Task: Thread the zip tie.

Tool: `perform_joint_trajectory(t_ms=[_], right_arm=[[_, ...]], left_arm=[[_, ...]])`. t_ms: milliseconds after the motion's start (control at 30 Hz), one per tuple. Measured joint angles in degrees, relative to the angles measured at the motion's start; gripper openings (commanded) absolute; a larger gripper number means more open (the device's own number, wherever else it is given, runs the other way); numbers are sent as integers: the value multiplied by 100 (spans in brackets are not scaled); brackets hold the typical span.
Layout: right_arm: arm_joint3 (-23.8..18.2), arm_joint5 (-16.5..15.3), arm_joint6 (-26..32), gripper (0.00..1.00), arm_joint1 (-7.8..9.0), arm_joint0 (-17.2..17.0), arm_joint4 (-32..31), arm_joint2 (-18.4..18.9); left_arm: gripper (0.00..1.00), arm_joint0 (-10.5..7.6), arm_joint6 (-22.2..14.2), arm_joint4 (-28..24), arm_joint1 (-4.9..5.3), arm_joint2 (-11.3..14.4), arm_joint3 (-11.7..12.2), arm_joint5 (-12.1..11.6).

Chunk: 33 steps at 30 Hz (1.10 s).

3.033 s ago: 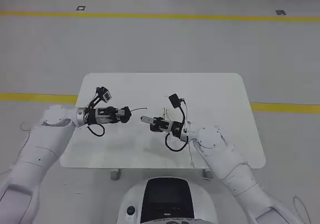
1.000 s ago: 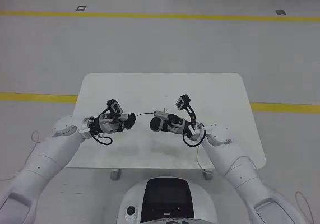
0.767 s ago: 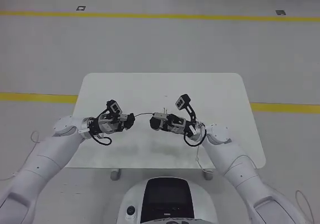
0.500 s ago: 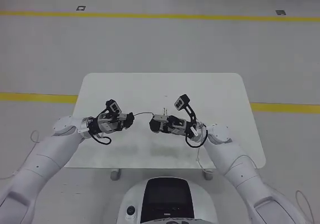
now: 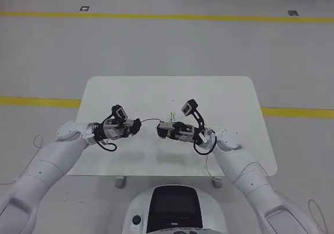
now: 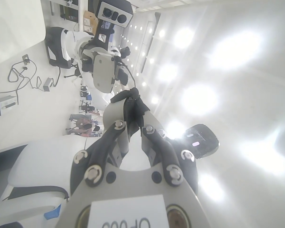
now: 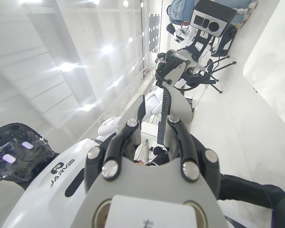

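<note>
A thin black zip tie (image 5: 149,119) arcs above the middle of the white table (image 5: 225,93). My left gripper (image 5: 134,124) is shut on one end of it; in the left wrist view the black tie (image 6: 133,95) sticks out past the closed fingertips. The tie's free end reaches the tip of my right gripper (image 5: 161,130), which faces the left one from close by. In the right wrist view my right gripper (image 7: 154,110) has its fingers a little apart with nothing between them, and the tie (image 7: 162,79) hangs at the far left gripper just beyond them.
Both arms hover over the table's middle, wrist cameras raised. Yellow floor lines (image 5: 307,112) run behind and beside the table. A person (image 7: 204,5) stands far off in the room.
Since three seconds ago both arms shifted a little, keeping the grippers close together with the tie's free end at the right gripper. Over the last second they barely shifted.
</note>
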Motion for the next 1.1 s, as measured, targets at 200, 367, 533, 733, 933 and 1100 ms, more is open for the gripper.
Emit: perform_joint_trajectory(t_ms=[200, 367, 533, 733, 933, 1100], right_arm=[[67, 0, -63, 19, -17, 27, -30, -38], [108, 0, -129, 19, -28, 32, -37, -40], [128, 0, -172, 20, -38, 35, -43, -29], [106, 0, -177, 15, -51, 4, -7, 29], [101, 0, -91, 5, -62, -30, 32, 100], [112, 0, -75, 5, -77, -35, 16, 128]], left_arm=[[0, -41, 0, -54, 1, 75, 19, -32], [0, -57, 0, -95, 23, 112, 1, -60], [0, -52, 0, -152, 47, 150, -35, -74], [0, -65, 0, -179, 75, 205, -50, -84], [0, -87, 0, -217, 91, 255, -47, -105], [0, -104, 0, -245, 102, 298, -46, -117]])
